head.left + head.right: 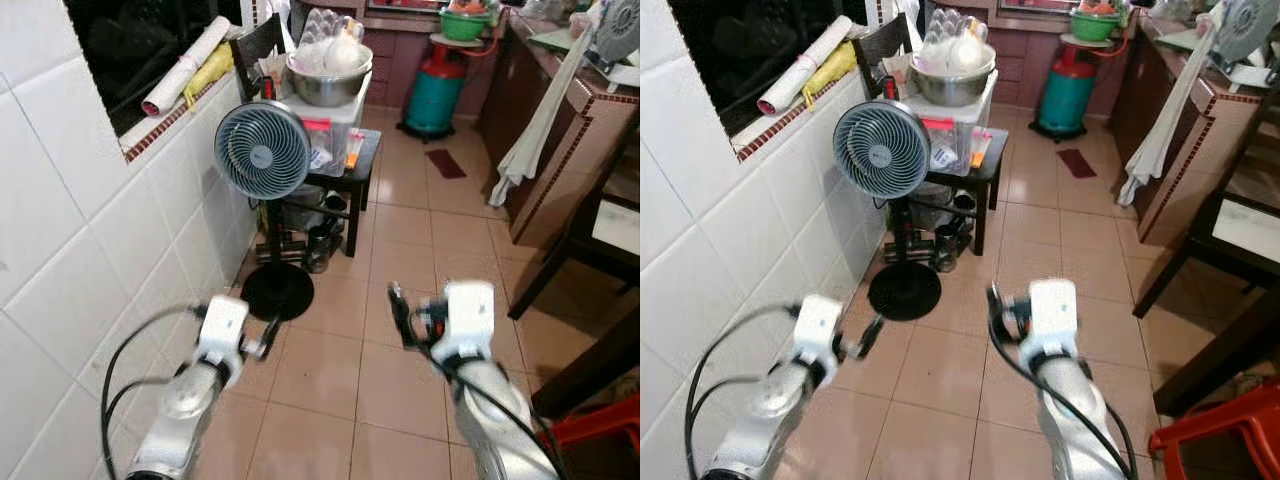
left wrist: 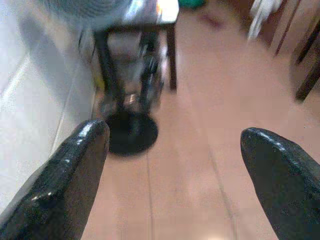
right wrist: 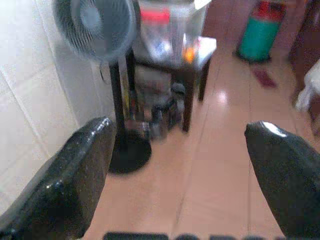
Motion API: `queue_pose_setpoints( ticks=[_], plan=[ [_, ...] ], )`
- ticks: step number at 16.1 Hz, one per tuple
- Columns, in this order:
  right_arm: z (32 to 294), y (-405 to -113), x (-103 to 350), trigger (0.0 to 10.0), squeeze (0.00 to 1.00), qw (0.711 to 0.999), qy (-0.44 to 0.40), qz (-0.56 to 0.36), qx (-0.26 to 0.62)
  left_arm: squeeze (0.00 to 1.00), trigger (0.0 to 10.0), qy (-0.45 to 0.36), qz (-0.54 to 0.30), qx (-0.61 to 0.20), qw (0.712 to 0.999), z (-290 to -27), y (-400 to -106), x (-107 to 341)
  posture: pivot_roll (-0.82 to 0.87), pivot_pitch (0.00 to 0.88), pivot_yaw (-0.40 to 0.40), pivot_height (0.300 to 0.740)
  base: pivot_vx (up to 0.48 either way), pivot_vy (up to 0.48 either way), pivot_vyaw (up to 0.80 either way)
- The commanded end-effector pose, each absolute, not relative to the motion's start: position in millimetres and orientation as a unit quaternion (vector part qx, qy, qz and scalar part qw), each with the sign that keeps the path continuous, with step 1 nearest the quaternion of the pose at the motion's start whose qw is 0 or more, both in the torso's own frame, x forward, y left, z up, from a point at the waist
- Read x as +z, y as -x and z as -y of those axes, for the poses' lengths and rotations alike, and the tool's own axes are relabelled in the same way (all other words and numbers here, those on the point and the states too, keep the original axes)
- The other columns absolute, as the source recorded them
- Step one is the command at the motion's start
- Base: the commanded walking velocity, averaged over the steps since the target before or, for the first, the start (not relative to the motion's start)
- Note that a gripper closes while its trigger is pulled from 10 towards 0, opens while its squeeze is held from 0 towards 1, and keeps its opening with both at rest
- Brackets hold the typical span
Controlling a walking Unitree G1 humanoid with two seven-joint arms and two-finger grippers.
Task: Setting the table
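Both hands are empty with fingers spread wide: the left hand [image 1: 268, 340] at 7 o'clock, the right hand [image 1: 400, 315] at 5 o'clock, over bare tiled floor [image 1: 400, 230]. No tableware for setting is in reach; the nearest candidates, a steel bowl [image 1: 328, 85] on a plastic box [image 1: 325, 130], sit on the small dark counter [image 1: 360, 160] at 12 o'clock. The likeliest mishap is clipping the standing fan [image 1: 262, 150] at 11 o'clock or its round base [image 1: 277, 290], since it stands between the robot and that counter beside the white tiled wall [image 1: 80, 230]. A green gas cylinder [image 1: 438, 90] stands at 1 o'clock, and a cloth [image 1: 535, 130] hangs off the wooden cabinet at 2.
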State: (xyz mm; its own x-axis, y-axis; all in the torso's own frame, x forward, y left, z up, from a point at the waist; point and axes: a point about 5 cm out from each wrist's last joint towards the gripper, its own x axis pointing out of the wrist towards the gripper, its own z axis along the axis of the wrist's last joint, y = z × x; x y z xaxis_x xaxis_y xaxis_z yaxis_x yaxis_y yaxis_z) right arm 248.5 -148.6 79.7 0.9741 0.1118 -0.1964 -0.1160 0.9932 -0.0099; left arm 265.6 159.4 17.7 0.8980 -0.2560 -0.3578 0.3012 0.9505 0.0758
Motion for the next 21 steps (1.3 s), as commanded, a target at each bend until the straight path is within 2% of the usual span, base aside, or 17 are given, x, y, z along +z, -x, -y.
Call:
queue_pose_setpoints(
  ticks=[1,2,6,9,12,18,21],
  plan=[
    [159,-245,62,10.0,0.00,0.991,0.003,-0.128,0.040,0.00,10.0,-0.074,-0.207,-0.131,0.967,-170,-264,6,-0.01,0.000,-0.026,0.740,0.000,0.000,0.00],
    [159,-245,62,10.0,0.00,0.991,0.003,-0.128,0.040,0.00,10.0,-0.074,-0.207,-0.131,0.967,-170,-264,6,-0.01,0.000,-0.026,0.740,0.000,0.000,0.00],
    [170,-245,16,10.0,0.00,0.979,0.004,-0.201,0.017,0.00,10.0,-0.077,-0.276,-0.128,0.949,-185,-256,-17,0.00,0.000,-0.017,0.740,0.000,0.000,0.00],
    [180,-242,-20,10.0,0.00,0.964,-0.002,-0.267,-0.005,0.00,10.0,-0.075,-0.344,-0.123,0.928,-197,-238,-41,0.01,0.000,-0.010,0.740,0.000,0.000,-0.38],
    [183,-243,-27,10.0,0.00,0.960,0.000,-0.281,-0.005,0.00,10.0,-0.067,-0.371,-0.123,0.918,-198,-227,-50,0.01,0.000,-0.010,0.740,0.000,0.000,-0.55],
    [186,-244,-34,10.0,0.00,0.959,0.016,-0.282,0.006,0.00,10.0,-0.045,-0.372,-0.112,0.920,-196,-225,-53,0.00,0.000,-0.026,0.740,0.000,0.000,0.00],
    [185,-242,-37,10.0,0.00,0.960,0.015,-0.281,0.006,0.00,10.0,-0.033,-0.374,-0.107,0.921,-196,-224,-55,0.00,0.000,-0.024,0.740,0.254,0.000,0.00]
  ],
)
